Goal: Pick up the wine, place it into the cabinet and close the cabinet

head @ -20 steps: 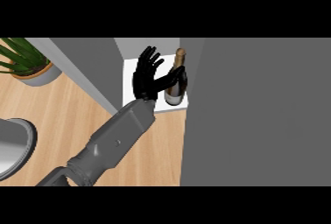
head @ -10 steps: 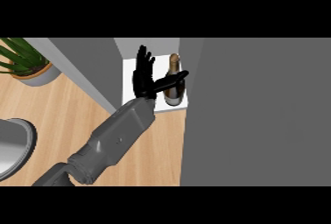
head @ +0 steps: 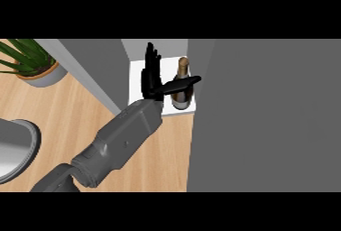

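Observation:
The wine bottle (head: 182,79) stands upright on the white floor (head: 136,74) of the open cabinet, dark body and tan neck, close to the grey panel on its right. My left hand (head: 152,76) reaches into the cabinet just left of the bottle. It is open and turned edge-on, fingers straight and pointing away from me. Its thumb (head: 184,84) sticks out to the right across the bottle's body. The fingers stand apart from the bottle. The grey forearm (head: 123,137) runs in from the lower left. My right hand does not show.
A large grey cabinet panel (head: 266,117) fills the right half of the view. A grey cabinet wall (head: 93,67) slants at the left of the opening. A potted plant (head: 30,63) stands at the upper left, and a round grey vessel (head: 13,149) lies at the left edge of the wooden counter (head: 60,108).
The left hand has turned from flat and spread to edge-on, with its fingers drawn together. The bottle has settled upright from a slight lean to the right, with more of it now showing.

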`<control>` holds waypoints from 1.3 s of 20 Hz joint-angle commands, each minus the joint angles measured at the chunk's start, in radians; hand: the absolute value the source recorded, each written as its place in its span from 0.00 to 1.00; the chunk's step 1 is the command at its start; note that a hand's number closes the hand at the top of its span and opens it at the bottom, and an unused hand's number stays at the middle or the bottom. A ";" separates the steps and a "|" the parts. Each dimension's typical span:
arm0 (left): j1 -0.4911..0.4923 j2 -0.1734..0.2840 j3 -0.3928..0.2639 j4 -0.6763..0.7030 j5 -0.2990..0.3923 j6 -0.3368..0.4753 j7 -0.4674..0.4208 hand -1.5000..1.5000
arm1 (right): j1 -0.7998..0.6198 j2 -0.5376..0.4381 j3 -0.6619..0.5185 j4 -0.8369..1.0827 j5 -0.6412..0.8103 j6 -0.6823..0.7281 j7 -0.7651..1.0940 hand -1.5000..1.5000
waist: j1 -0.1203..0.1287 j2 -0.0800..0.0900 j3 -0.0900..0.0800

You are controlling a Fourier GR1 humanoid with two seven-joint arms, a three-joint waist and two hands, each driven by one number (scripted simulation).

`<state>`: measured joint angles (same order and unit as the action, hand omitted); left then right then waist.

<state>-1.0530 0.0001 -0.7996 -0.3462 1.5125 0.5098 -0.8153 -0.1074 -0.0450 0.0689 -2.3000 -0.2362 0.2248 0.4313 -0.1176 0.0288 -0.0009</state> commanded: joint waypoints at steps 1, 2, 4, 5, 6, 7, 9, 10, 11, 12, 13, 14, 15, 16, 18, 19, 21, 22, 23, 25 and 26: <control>-0.036 0.000 0.004 -0.019 0.026 0.046 -0.027 0.00 | -0.004 -0.016 -0.009 -0.018 -0.022 0.009 0.019 0.00 | -0.006 0.000 0.000; 0.004 0.000 -0.010 -0.035 0.022 0.018 -0.053 0.00 | 0.026 0.013 0.028 -0.030 0.009 -0.016 0.024 0.00 | 0.008 -0.004 0.000; 0.024 0.000 -0.018 -0.050 0.024 0.008 -0.090 0.00 | -0.002 -0.018 -0.028 -0.016 -0.041 0.001 0.031 0.00 | 0.020 -0.006 0.000; -0.040 0.000 -0.009 -0.072 0.044 0.050 -0.046 0.00 | 0.008 -0.005 0.010 -0.050 -0.020 -0.018 0.061 0.00 | 0.008 -0.007 0.000; -0.011 0.000 -0.035 -0.118 0.047 0.057 -0.052 0.00 | -0.039 -0.016 -0.027 0.025 -0.014 -0.002 0.017 0.00 | 0.026 -0.007 0.001; 0.038 0.000 -0.031 -0.090 0.047 0.001 -0.105 0.00 | -0.056 -0.007 -0.018 0.026 -0.005 -0.024 0.040 0.00 | 0.028 -0.005 0.000; 0.003 0.000 -0.026 -0.098 0.061 0.014 -0.076 0.00 | -0.033 -0.004 -0.025 -0.011 -0.020 -0.035 0.056 0.00 | 0.038 -0.011 0.000; 0.087 0.000 -0.070 -0.147 0.058 -0.002 -0.122 0.00 | -0.018 0.009 0.011 0.023 0.022 -0.016 0.004 0.00 | 0.037 -0.010 0.000; 0.008 0.000 -0.067 -0.163 0.076 0.064 -0.070 0.00 | -0.031 0.013 0.015 -0.004 0.015 -0.041 0.048 0.00 | 0.033 -0.012 0.000; 0.096 0.000 -0.081 -0.128 0.058 -0.045 -0.129 0.00 | -0.021 0.000 -0.003 0.012 0.006 -0.018 0.021 0.00 | 0.040 -0.009 0.000; 0.053 0.000 -0.076 -0.144 0.058 -0.015 -0.084 0.00 | 0.003 -0.001 -0.009 -0.020 0.004 -0.031 0.044 0.00 | 0.056 -0.017 0.001; 0.073 0.000 -0.094 -0.188 0.070 -0.009 -0.113 0.00 | 0.044 0.022 0.030 0.019 0.045 -0.006 -0.034 0.00 | 0.048 -0.014 0.001; 0.069 0.000 -0.103 -0.158 0.064 -0.033 -0.095 0.00 | 0.024 -0.009 -0.011 0.012 -0.003 0.005 -0.003 0.00 | 0.050 -0.014 0.001; 0.075 0.000 -0.107 -0.166 0.051 -0.038 -0.088 0.00 | -0.003 0.001 -0.015 -0.030 0.009 -0.044 0.051 0.00 | 0.065 -0.019 0.000; 0.058 0.000 -0.124 -0.211 0.075 0.021 -0.089 0.00 | 0.020 0.029 0.045 0.017 0.059 -0.034 0.005 0.00 | 0.061 -0.017 0.001; 0.093 0.000 -0.139 -0.222 0.073 0.008 -0.107 0.00 | 0.001 0.011 0.021 -0.046 0.036 -0.058 0.074 0.00 | 0.062 -0.019 0.000; 0.105 0.000 -0.150 -0.248 0.060 0.024 -0.118 0.00 | -0.043 -0.004 0.004 -0.073 0.011 -0.069 0.127 0.00 | 0.072 -0.022 0.000; 0.135 0.000 -0.158 -0.287 0.039 0.048 -0.139 0.00 | -0.067 0.004 0.007 0.004 0.049 -0.074 0.096 0.00 | 0.090 -0.024 0.000; 0.155 0.000 -0.182 -0.268 0.057 0.025 -0.163 0.00 | 0.004 -0.016 -0.011 -0.018 0.007 -0.026 0.063 0.00 | 0.069 -0.020 0.001; 0.130 0.000 -0.149 -0.212 0.009 -0.013 -0.112 0.00 | 0.022 -0.015 -0.024 -0.022 -0.010 -0.018 0.046 0.00 | 0.090 -0.024 0.001; 0.186 0.000 -0.170 -0.349 0.032 0.104 -0.188 0.00 | 0.057 -0.011 -0.013 -0.079 0.008 -0.028 0.054 0.00 | 0.089 -0.027 0.001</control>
<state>-0.9217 0.0023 -0.9488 -0.6092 1.5548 0.5368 -0.9345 -0.1007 -0.0535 0.0559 -2.3301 -0.2285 0.1908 0.4902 -0.0385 0.0065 -0.0002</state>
